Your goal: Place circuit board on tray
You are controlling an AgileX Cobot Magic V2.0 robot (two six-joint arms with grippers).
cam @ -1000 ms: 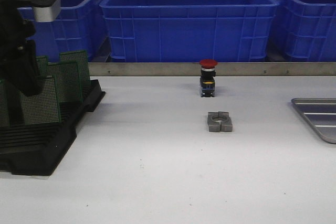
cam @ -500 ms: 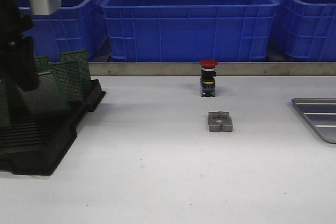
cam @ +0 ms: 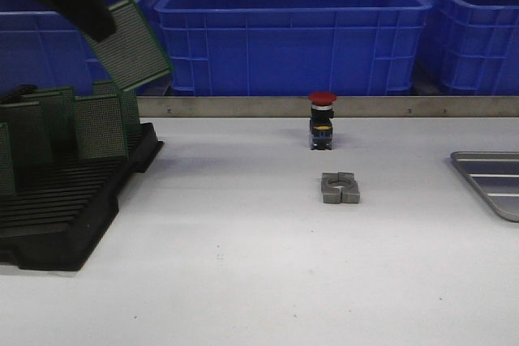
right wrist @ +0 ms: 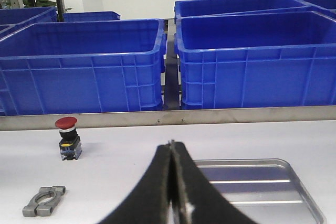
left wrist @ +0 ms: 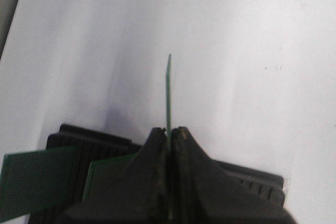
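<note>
My left gripper (cam: 96,28) is shut on a green circuit board (cam: 130,42) and holds it tilted in the air above the black slotted rack (cam: 61,216) at the table's left. In the left wrist view the board (left wrist: 168,90) shows edge-on between the shut fingers (left wrist: 169,132). Several more green boards (cam: 99,126) stand in the rack. The silver-grey tray (cam: 495,180) lies at the right edge of the table; it also shows in the right wrist view (right wrist: 252,182). My right gripper (right wrist: 171,145) is shut and empty, held level well above the table and back from the tray.
A red push button (cam: 322,119) stands mid-table near the metal rail, with a grey metal clamp (cam: 340,187) in front of it. Big blue plastic bins (cam: 292,30) line the back behind the rail.
My left gripper has lifted a circuit board out of the rack and risen up and to the right with it. The right arm has not visibly moved.
</note>
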